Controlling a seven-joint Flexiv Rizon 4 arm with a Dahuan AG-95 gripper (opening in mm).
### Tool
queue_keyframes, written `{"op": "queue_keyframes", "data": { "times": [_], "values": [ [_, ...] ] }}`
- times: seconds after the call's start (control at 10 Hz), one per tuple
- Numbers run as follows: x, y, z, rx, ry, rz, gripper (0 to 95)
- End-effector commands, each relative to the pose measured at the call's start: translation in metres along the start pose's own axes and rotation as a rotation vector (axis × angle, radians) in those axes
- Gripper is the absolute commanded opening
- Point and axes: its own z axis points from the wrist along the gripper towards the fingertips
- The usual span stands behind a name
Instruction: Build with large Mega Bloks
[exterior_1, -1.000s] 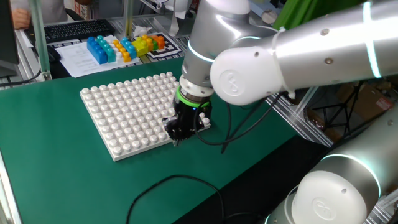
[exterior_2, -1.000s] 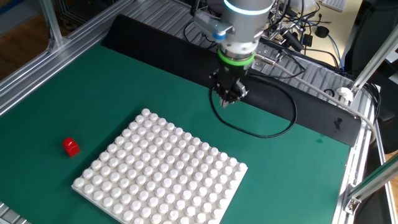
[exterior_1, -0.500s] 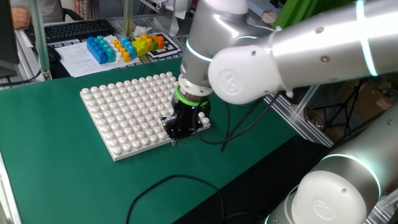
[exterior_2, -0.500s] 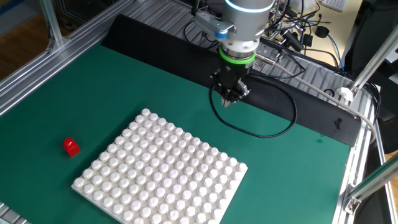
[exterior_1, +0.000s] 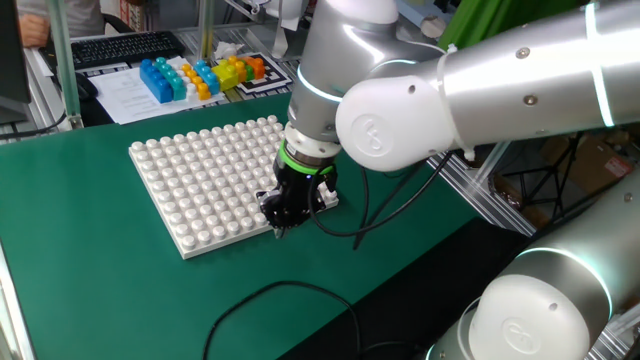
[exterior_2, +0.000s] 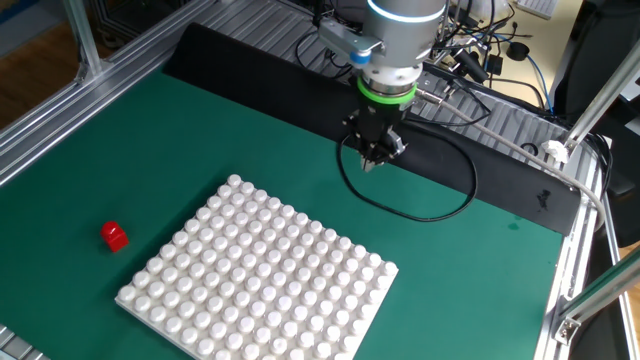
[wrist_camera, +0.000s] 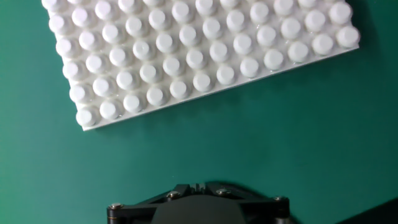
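The jaws are pressed together with nothing between them, pointing straight down at the green table (exterior_2: 250, 130). The gripper (exterior_2: 374, 160) hangs above bare mat, just off the middle of one edge of the single white studded baseplate (exterior_2: 260, 282); in the hand view that plate (wrist_camera: 199, 56) lies ahead of the jaws, its near edge slanting across the picture, and only the dark tip of the gripper (wrist_camera: 198, 186) shows at the bottom.

One black cable (exterior_2: 420, 215) loops on the mat right beside the jaws.

Far from the jaws, beyond an adjacent side of the baseplate, one red brick (exterior_2: 114, 236) sits alone on the table, clear of the plate's edge.

Farther out still, past the plate in the one fixed view, a cluster of coloured bricks (exterior_1: 200, 76) rests on white paper (exterior_1: 135, 98): blue, orange and yellow ones packed too closely to count. A black keyboard (exterior_1: 125, 47) lies behind them.
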Motion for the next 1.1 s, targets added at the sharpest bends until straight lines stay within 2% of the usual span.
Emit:
{"op": "queue_keyframes", "data": {
  "times": [0.1, 0.4, 0.7, 0.8, 0.9, 1.1],
  "values": [
    [-0.0011, 0.0011, 0.0041, -0.001, -0.006, -0.072, 0.0],
    [-0.0012, 0.0012, 0.0039, -0.005, -0.002, -0.065, 0.0],
    [-0.0006, 0.0016, 0.0044, 0.005, -0.016, -0.069, 0.0],
    [0.0002, 0.0008, 0.0047, -0.003, -0.012, -0.058, 0.0],
    [0.0023, -0.0011, 0.006, -0.023, -0.003, -0.043, 0.0],
    [-0.0029, 0.0034, 0.0107, -0.023, 0.014, -0.037, 0.0]
  ]
}}
